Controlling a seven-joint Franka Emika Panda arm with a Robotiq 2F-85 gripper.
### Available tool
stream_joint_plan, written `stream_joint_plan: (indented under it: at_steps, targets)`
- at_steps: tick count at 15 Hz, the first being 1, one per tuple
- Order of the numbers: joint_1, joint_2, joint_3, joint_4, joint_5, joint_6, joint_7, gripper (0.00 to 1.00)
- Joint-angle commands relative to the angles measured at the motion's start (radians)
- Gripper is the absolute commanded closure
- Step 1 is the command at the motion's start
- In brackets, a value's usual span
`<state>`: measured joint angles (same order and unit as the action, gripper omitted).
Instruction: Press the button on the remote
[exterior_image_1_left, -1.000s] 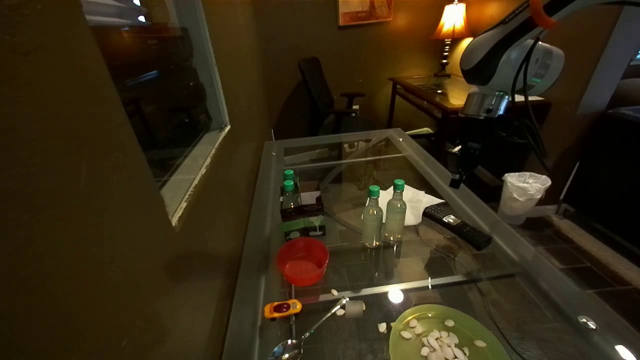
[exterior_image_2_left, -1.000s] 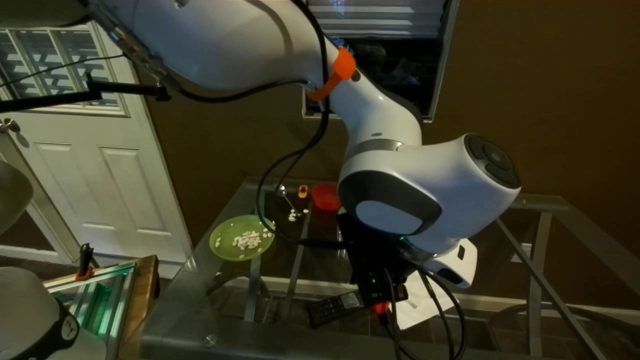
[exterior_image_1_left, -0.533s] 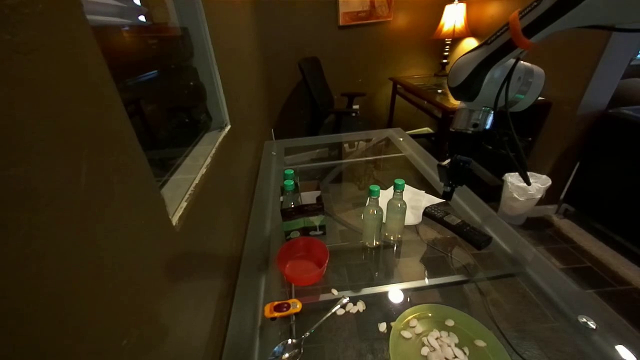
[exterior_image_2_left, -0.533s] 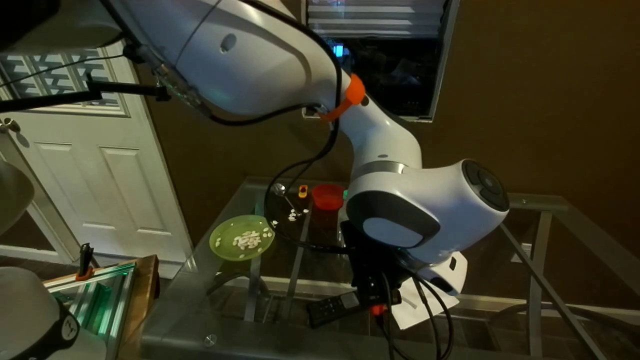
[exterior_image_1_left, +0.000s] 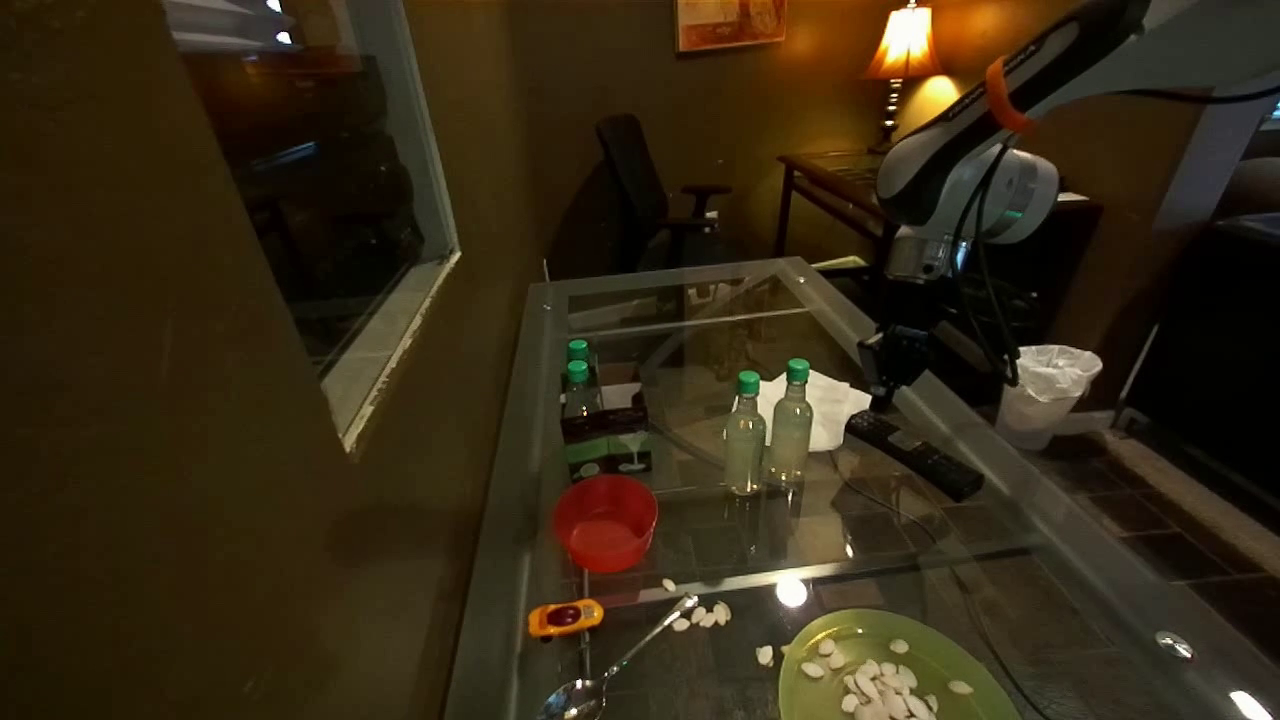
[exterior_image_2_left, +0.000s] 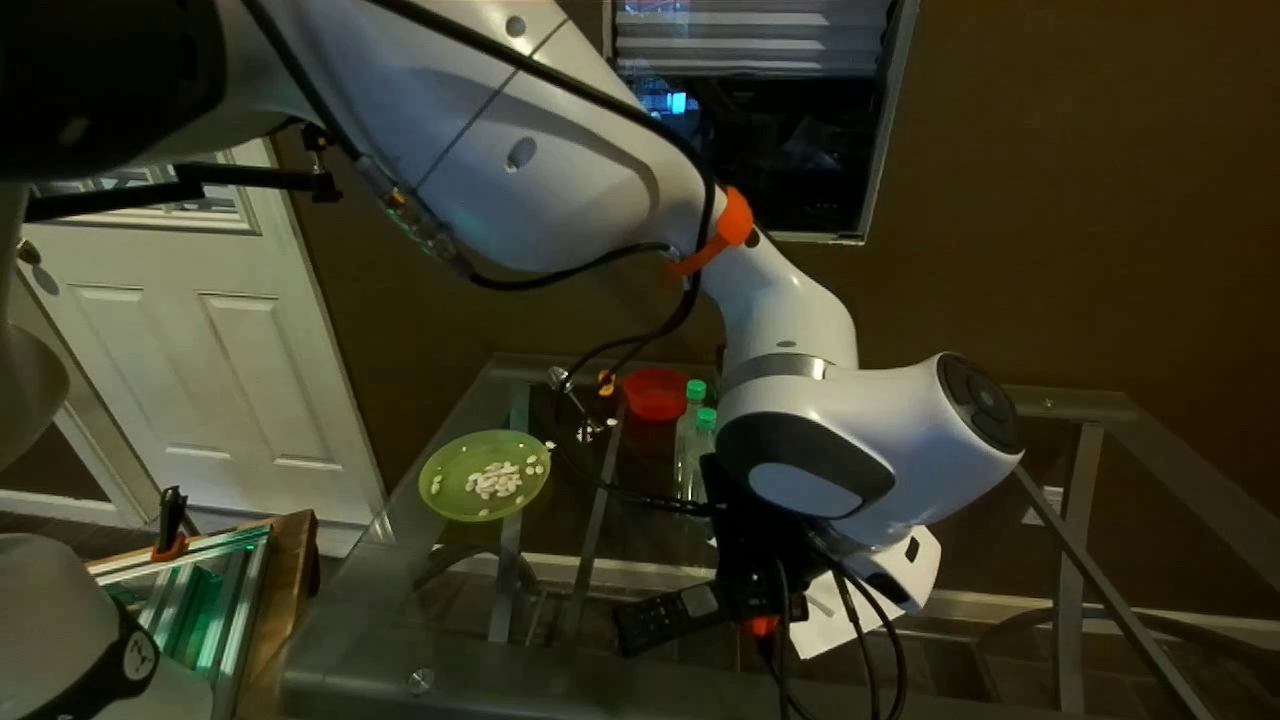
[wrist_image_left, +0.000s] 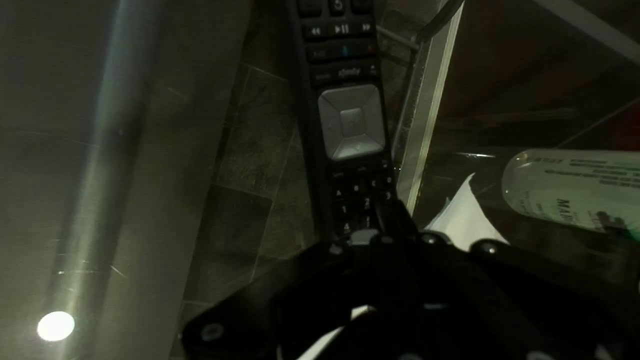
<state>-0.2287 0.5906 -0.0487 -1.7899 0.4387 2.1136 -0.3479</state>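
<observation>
The remote (exterior_image_1_left: 925, 462) is a slim black bar lying on the glass table (exterior_image_1_left: 515, 520), near the long edge. It also shows in an exterior view (exterior_image_2_left: 660, 620), partly covered by the gripper. In the wrist view the remote (wrist_image_left: 352, 120) shows its silver direction pad, playback keys and number keys. My gripper (exterior_image_1_left: 880, 402) points down just above the remote's number-key end. In the wrist view the closed fingertips (wrist_image_left: 390, 212) cover part of the number keys near 2 and 3. Nothing shows between the fingers. I cannot tell whether the tip touches the keys.
White paper (exterior_image_1_left: 830, 415) lies beside the remote. Two green-capped bottles (exterior_image_1_left: 745, 450) stand near it. A carton with bottles (exterior_image_1_left: 605, 455), a red bowl (exterior_image_1_left: 606, 530), a toy car (exterior_image_1_left: 565, 620), a spoon (exterior_image_1_left: 640, 645) and a green plate (exterior_image_2_left: 455, 455) with white pieces are farther off.
The arm has come down, and my gripper has moved down towards the number-key end of the remote. The remote and the other objects have not moved.
</observation>
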Motion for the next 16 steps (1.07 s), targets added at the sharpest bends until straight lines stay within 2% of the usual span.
stream_joint_plan:
  at_steps: [1,16]
  targets:
    - [-0.024,0.048,0.019,0.06,-0.012,-0.025,0.043,1.0]
    - [-0.022,0.088,0.014,0.101,-0.03,-0.046,0.098,1.0]
